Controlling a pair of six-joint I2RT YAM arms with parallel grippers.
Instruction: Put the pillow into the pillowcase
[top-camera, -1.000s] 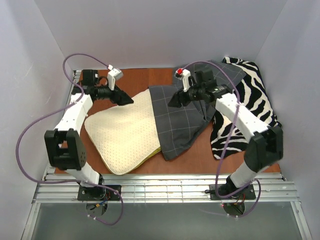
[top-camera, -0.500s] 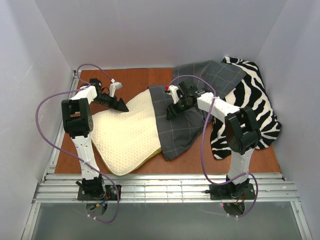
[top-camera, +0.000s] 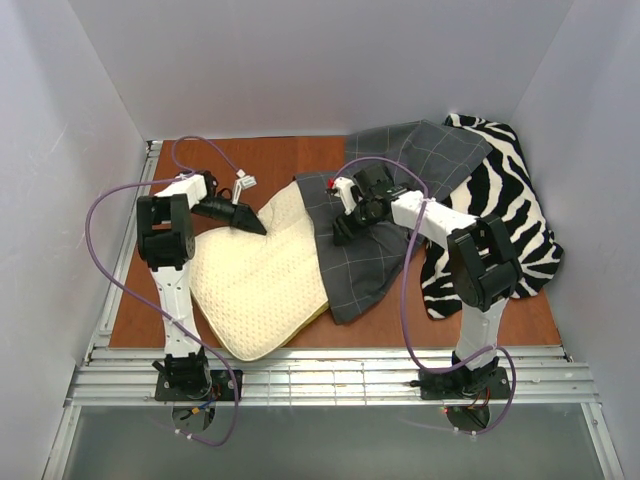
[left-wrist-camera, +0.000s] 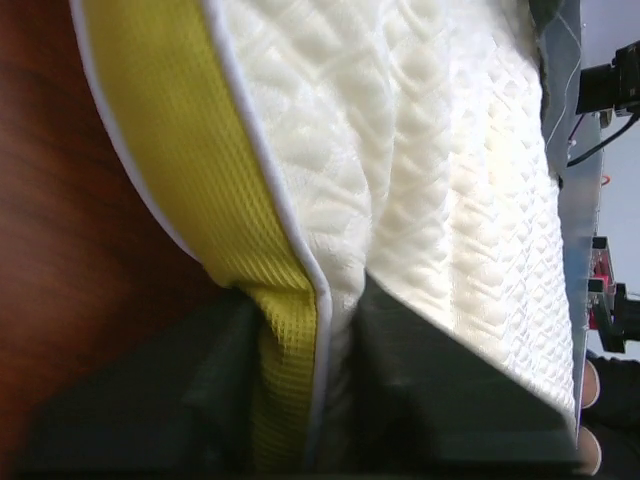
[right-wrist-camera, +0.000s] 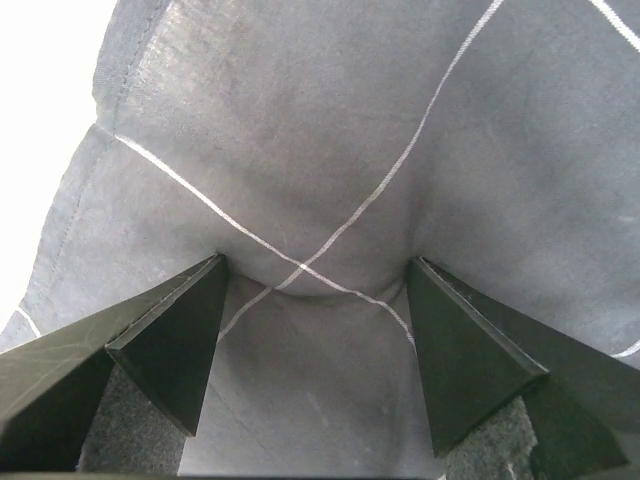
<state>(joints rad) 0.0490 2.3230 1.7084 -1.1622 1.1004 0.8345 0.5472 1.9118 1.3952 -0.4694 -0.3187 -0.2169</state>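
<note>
Pillow (top-camera: 260, 285) lies on the near-left of the table (top-camera: 290, 160), its right end covered by the pillowcase (top-camera: 365, 265). Left gripper (top-camera: 254, 224): jaws pinch the pillow's far yellow edge. Right gripper (top-camera: 341, 232): jaws wide, tips pressed into the pillowcase.

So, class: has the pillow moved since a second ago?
Yes. The pillow has slid right, toward the pillowcase: more bare table now shows between its left edge and the table's left rim.

Cream pillow (top-camera: 260, 285), grid-lined grey pillowcase (top-camera: 365, 262)
</note>
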